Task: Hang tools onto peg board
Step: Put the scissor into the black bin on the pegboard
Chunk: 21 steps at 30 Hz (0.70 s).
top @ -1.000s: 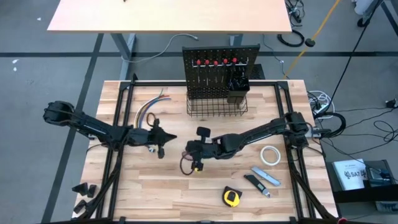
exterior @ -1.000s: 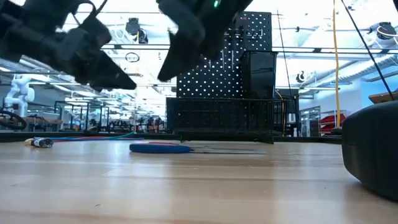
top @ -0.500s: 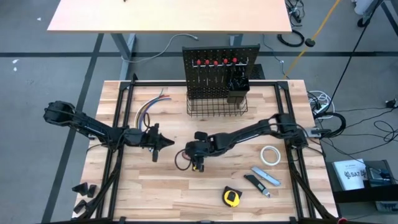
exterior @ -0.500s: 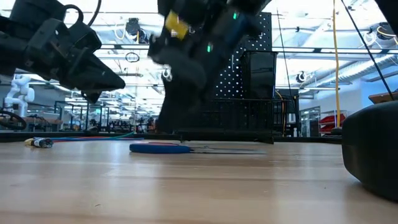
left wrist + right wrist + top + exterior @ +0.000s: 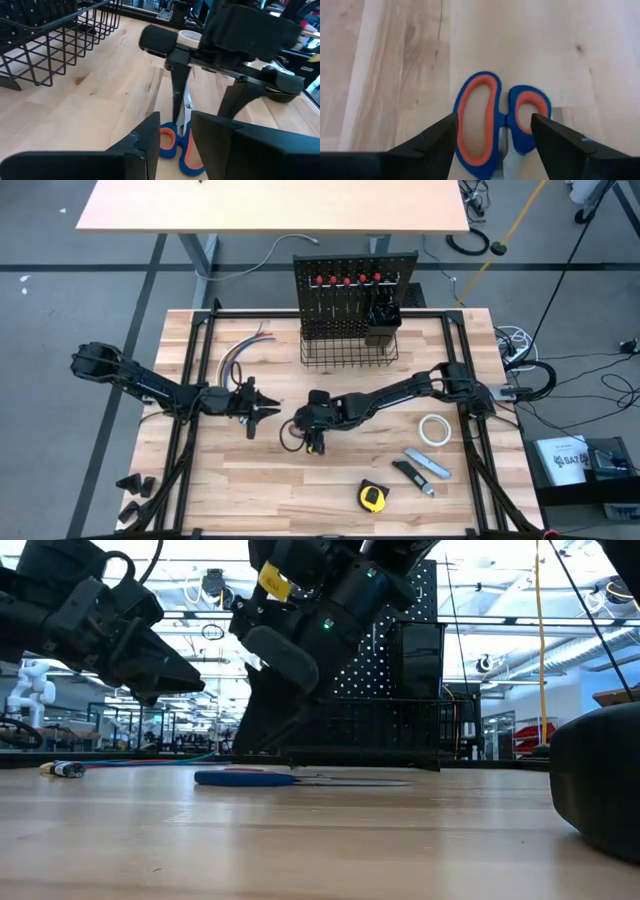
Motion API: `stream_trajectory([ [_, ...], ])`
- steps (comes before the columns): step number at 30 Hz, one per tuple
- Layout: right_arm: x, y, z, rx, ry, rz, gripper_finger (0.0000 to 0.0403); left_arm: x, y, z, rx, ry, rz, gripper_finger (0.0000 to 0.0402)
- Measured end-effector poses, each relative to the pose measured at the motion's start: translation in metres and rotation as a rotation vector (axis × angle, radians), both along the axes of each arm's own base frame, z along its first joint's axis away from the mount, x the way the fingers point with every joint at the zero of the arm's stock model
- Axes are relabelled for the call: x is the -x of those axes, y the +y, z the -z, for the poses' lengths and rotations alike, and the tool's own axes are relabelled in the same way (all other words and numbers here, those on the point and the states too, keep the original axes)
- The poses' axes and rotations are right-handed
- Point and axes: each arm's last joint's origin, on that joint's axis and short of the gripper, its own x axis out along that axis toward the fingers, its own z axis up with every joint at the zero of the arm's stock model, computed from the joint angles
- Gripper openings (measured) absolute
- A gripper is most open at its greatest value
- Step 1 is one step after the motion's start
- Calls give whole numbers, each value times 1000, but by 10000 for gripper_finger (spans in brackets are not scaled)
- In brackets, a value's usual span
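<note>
A: Now, starting at the left of the desk (image 5: 330, 485), the left arm lies low across the planks, and the left hand (image 5: 268, 410) points toward the middle. Its fingers stand slightly apart, nothing between them.

B: Its own wrist view agrees: two dark fingers with a narrow gap, and past them the scissors (image 5: 495, 125) flat on the wood. Blue handles, orange inside the loops.

A: Just up from that hand, a bundle of coloured wires (image 5: 240, 352) lies loose on the desk.

B: Moving to the centre, the right hand (image 5: 312, 442) hangs directly over those scissors. Fingers spread wide, one each side of the handle loops, and I can't see either finger touching them.

A: So the scissors are on the desk, not lifted. The low view shows the blue handle lying flat with the dark hand just above it.

B: Behind the middle stands the peg board (image 5: 355, 280), upright, with a row of red-handled tools (image 5: 347, 280) hung along its top, a wire basket (image 5: 348, 350) at its base and a black cup (image 5: 382, 320) toward its right side.

A: Further right, a white tape roll (image 5: 433, 430) lies flat, then a grey-blue utility knife (image 5: 428, 464) near the front, and a yellow tape measure (image 5: 372, 497) nearest the front edge.
</note>
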Motion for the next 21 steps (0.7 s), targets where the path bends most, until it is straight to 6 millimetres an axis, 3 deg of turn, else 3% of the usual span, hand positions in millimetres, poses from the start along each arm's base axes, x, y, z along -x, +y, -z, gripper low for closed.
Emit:
stream_trajectory([
  [12, -8, 1, 4, 3, -71, -27, 236, 0, 0, 0, -2, 3, -5, 121],
  [21, -14, -7, 45, 3, 9, 10, 224, 0, 0, 1, -4, 12, -6, 121],
])
